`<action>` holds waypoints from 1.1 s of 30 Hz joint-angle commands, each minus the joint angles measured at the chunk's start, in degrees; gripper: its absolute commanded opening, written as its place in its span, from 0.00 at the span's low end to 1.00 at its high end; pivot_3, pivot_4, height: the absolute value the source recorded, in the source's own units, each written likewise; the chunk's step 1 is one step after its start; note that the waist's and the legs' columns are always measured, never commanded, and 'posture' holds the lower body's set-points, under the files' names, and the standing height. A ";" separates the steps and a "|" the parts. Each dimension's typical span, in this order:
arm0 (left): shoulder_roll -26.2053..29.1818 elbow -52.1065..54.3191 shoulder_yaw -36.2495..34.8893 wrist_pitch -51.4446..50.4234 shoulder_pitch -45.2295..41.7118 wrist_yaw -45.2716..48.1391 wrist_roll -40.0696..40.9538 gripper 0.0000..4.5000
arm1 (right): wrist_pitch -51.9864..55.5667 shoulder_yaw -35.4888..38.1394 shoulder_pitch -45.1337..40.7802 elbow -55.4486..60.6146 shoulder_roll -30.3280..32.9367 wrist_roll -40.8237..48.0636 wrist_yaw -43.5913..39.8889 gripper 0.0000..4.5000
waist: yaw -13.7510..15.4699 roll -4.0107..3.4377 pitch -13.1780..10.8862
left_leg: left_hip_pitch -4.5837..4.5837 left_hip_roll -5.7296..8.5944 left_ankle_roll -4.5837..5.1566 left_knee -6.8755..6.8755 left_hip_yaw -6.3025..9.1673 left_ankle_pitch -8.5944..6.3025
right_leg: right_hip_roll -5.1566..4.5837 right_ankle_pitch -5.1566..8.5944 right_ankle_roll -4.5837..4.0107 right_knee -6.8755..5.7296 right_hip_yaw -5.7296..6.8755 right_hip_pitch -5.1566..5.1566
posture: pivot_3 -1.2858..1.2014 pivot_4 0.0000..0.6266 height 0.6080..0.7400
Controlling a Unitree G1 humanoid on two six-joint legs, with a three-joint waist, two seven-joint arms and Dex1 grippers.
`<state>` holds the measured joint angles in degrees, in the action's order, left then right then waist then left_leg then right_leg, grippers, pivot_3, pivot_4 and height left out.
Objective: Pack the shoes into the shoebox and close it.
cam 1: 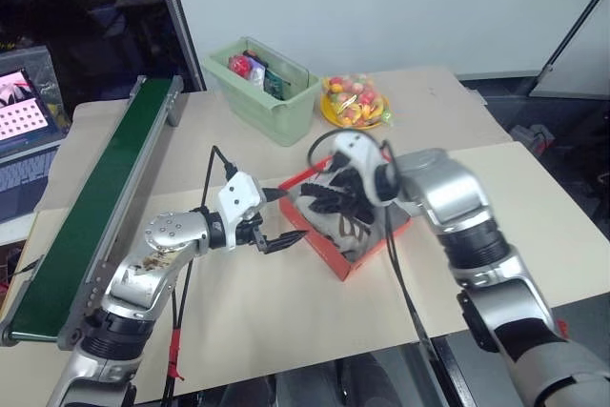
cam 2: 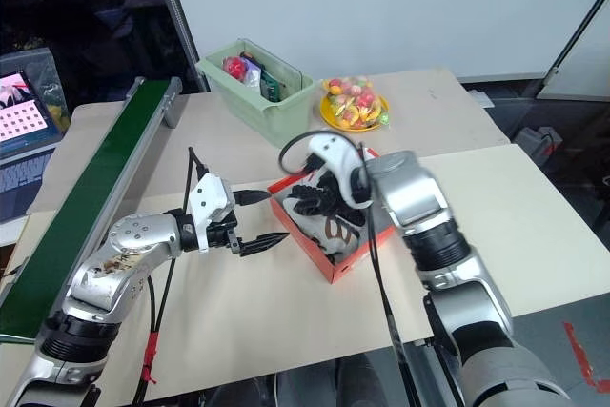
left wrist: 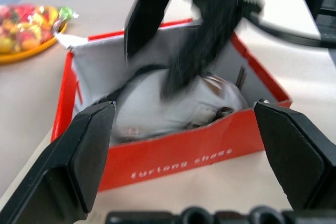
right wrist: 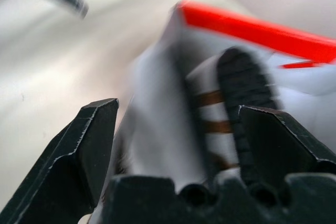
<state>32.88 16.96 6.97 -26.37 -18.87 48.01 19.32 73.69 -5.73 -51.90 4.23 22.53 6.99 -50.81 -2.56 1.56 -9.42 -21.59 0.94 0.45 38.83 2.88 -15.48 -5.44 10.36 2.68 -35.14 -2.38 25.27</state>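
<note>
Just ahead of the left gripper (cam 1: 283, 220), which hovers over the tabletop (cam 1: 286, 321) with its fingers spread wide and nothing between them, sits the shoebox (cam 1: 367, 256), red-orange outside, white inside. Left gripper is near the box's end, not touching it; in the left wrist view the box front with white lettering sits squarely between the two fingers, a little way off.

Inside the shoebox: shoes (left wrist: 173, 106), off-white with brown stripes. One is clearly lying down in the box. The right wrist view shows a ridged black sole on edge next to white upper, so I judge the second one is in there too, but can't tell how well it's seated.

Above the shoes, the right gripper (cam 2: 319, 199) hangs over the open box, fingers apart, gripping nothing as far as I can see. It's blurred in the left wrist view, so I can't tell whether a fingertip touches a shoe.

Lid: not closed. Can't make out where it's folded from these angles.

Beyond the right gripper, well apart: a yellow plate of bright sweets (cam 1: 355, 102) and a pale green bin (cam 1: 262, 88) with odds and ends. Off beyond the left gripper's outer side, a green conveyor belt (cam 1: 91, 207) along the table edge.

Status, my read: shoes loaded or nearly so. Left to do: check seating, close the lid.
</note>
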 commanded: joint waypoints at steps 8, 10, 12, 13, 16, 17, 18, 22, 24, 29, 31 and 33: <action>-0.21 4.37 -0.99 1.85 4.14 -0.73 0.16 1.00 | 18.81 37.25 14.18 19.88 7.08 13.63 3.23 0.98 | 2.17 -0.02 0.00 | -0.54 0.06 0.02 0.01 -0.04 -0.01 | -0.12 0.01 0.02 0.21 0.35 0.15 | 0.52 0.24 1.00; -0.29 4.62 -0.98 1.97 4.54 -0.76 0.08 1.00 | 18.81 39.52 22.80 22.99 9.48 15.80 3.08 0.98 | 2.56 -0.05 -0.02 | -0.54 0.10 0.02 0.01 -0.07 -0.02 | -0.21 0.03 0.05 0.27 0.41 0.06 | 0.52 0.24 1.00; -0.40 4.85 -0.94 2.02 4.88 -0.83 0.04 1.00 | 18.81 41.33 30.02 25.83 10.81 18.12 2.54 0.98 | 2.42 -0.10 -0.03 | -0.47 0.12 0.03 0.03 -0.12 -0.02 | -0.22 0.04 0.07 0.24 0.38 -0.03 | 0.52 0.24 1.00; -0.46 4.93 -0.89 2.02 4.93 -0.87 0.02 1.00 | 18.81 41.78 33.29 27.48 11.40 19.38 2.04 0.98 | 2.11 -0.13 -0.03 | -0.37 0.12 0.03 0.05 -0.20 -0.02 | -0.21 0.05 0.08 0.26 0.31 -0.06 | 0.52 0.24 1.00; -0.65 5.14 -0.87 1.75 4.83 -0.91 0.21 1.00 | 18.09 41.27 39.97 31.71 12.52 21.74 1.98 0.98 | 1.43 -0.13 -0.03 | -0.12 0.11 0.05 0.04 -0.29 -0.03 | -0.17 0.11 0.15 0.26 0.16 -0.21 | 0.52 0.24 1.00; -0.66 5.14 -0.86 1.70 4.81 -0.89 0.23 1.00 | 16.99 40.80 39.75 32.34 12.06 21.97 3.05 0.98 | 1.11 -0.13 -0.03 | 0.00 0.09 0.06 0.04 -0.29 -0.03 | -0.13 0.11 0.15 0.24 0.13 -0.29 | 0.52 0.24 1.00; -0.67 5.02 -0.78 1.70 4.69 -0.84 0.20 1.00 | 16.50 40.26 37.95 32.61 10.93 22.15 4.37 0.98 | 0.77 -0.12 -0.04 | 0.15 0.08 0.06 0.05 -0.33 -0.03 | -0.08 0.29 0.43 0.24 0.05 -0.39 | 0.52 0.24 1.00; -0.81 4.58 -0.18 1.55 3.98 -0.53 0.06 1.00 | 13.99 28.40 24.81 32.23 4.18 21.39 12.03 0.98 | -0.42 -0.08 -0.12 | 0.60 0.06 0.05 0.06 -0.40 -0.04 | 0.00 0.43 0.62 0.31 -0.15 -1.13 | 0.52 0.24 1.00; -1.00 4.25 0.04 1.38 3.46 -0.55 0.04 1.00 | 11.16 21.70 19.06 29.71 0.76 20.04 15.61 0.98 | -0.69 -0.05 -0.13 | 1.04 0.05 0.03 0.07 -0.28 -0.02 | 0.11 0.43 0.62 0.24 -0.14 -1.15 | 0.52 0.24 1.00; -1.24 3.81 0.66 1.30 2.68 -0.45 -0.18 1.00 | 5.71 12.42 10.76 19.82 -2.54 16.45 21.37 0.98 | 0.22 -0.07 -0.12 | 0.87 0.07 0.02 0.01 -0.03 -0.01 | 0.18 0.33 0.28 0.15 -0.04 -0.93 | 0.52 0.24 1.00; -1.30 3.88 0.49 0.91 2.24 -0.60 0.06 1.00 | 3.70 10.51 10.48 16.62 -1.56 15.70 21.81 0.86 | 0.64 -0.08 -0.11 | 0.67 0.16 0.02 0.03 0.02 -0.02 | 0.04 0.19 0.06 0.15 0.00 -0.78 | 0.52 0.24 1.00; -1.35 3.69 0.27 0.79 2.05 -0.79 0.06 1.00 | 1.06 6.30 11.54 14.92 2.19 15.08 19.86 0.76 | 1.05 -0.08 -0.11 | 0.28 0.23 0.02 0.03 0.06 -0.07 | -0.06 0.18 0.09 0.17 0.06 -0.54 | 0.52 0.24 1.00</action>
<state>31.63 19.84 7.95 -26.15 -15.87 47.44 19.12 78.08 2.36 -40.75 19.61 22.24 22.89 -29.85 -1.51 1.48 -9.53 -21.55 1.26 0.47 38.86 2.92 -15.56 -5.59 10.54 2.78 -34.97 -2.33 24.99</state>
